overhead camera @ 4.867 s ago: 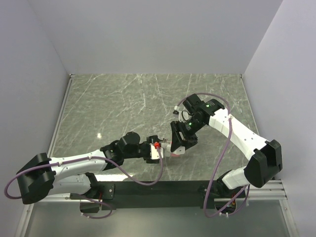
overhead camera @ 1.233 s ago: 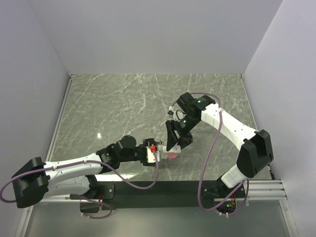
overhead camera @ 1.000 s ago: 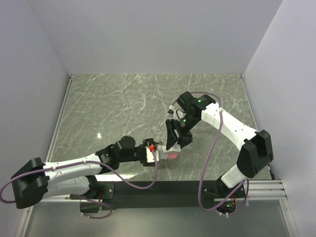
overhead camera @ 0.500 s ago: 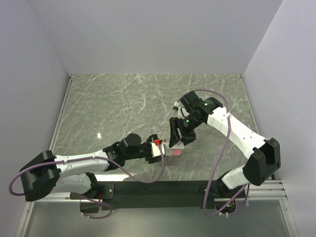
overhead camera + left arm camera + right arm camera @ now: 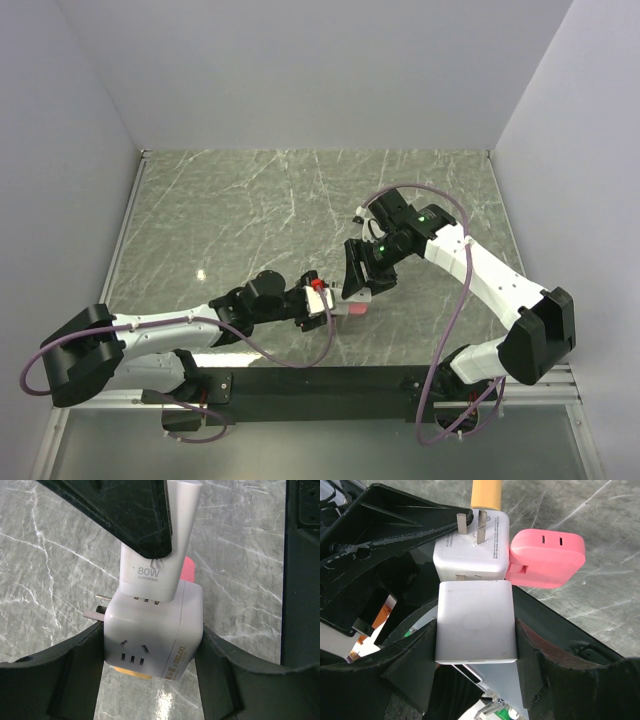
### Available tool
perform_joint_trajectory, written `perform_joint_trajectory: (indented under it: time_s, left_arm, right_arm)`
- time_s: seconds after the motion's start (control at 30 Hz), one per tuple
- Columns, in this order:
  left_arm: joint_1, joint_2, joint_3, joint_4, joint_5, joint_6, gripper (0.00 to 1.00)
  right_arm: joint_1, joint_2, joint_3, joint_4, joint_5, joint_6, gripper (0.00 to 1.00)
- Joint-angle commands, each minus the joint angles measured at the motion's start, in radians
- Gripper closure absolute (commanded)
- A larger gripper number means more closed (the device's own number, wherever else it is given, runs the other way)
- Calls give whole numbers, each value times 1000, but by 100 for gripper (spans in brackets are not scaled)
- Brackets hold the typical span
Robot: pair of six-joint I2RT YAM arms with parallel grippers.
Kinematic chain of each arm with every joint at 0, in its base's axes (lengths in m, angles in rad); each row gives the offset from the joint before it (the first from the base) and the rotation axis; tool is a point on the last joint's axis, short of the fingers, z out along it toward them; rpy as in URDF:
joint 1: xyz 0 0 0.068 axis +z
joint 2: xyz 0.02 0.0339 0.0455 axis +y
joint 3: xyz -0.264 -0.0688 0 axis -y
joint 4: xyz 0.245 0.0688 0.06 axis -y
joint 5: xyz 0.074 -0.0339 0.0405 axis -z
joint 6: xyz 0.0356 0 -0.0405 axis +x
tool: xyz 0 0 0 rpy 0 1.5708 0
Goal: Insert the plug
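The plug (image 5: 475, 622) is a white 80W charger block, and my right gripper (image 5: 475, 635) is shut on its two sides. Its front end meets one face of a white socket cube (image 5: 152, 630); a thin gap with prong stubs shows between them in the left wrist view. My left gripper (image 5: 150, 652) is shut on that cube, one finger (image 5: 75, 672) on each flank. Both grippers meet above the table's near middle, the left gripper (image 5: 312, 300) just left of the right gripper (image 5: 358, 283).
A pink adapter (image 5: 545, 557) sits plugged into the cube's side, with bare metal prongs (image 5: 470, 522) sticking out of another face. An orange part (image 5: 486, 494) shows beyond the cube. Grey marble tabletop (image 5: 250, 210) lies below, with walls on three sides.
Both grippers, still joined at the cube and plug, shifted slightly right and away from the bases. The right arm's elbow swung out to the right.
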Motion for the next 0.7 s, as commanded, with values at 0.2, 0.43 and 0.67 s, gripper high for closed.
perform_joint_trajectory:
  time_s: [0.2, 0.43, 0.67]
  left_arm:
    - [3, -56, 15, 376, 101, -55, 99]
    - [12, -32, 14, 419, 140, -69, 99]
    - [14, -7, 21, 445, 161, -69, 99]
  right_arm:
    - [-4, -1, -45, 113, 110, 13, 100]
    - [-2, 32, -23, 102, 137, 2, 100]
    - [6, 82, -3, 97, 157, -7, 100]
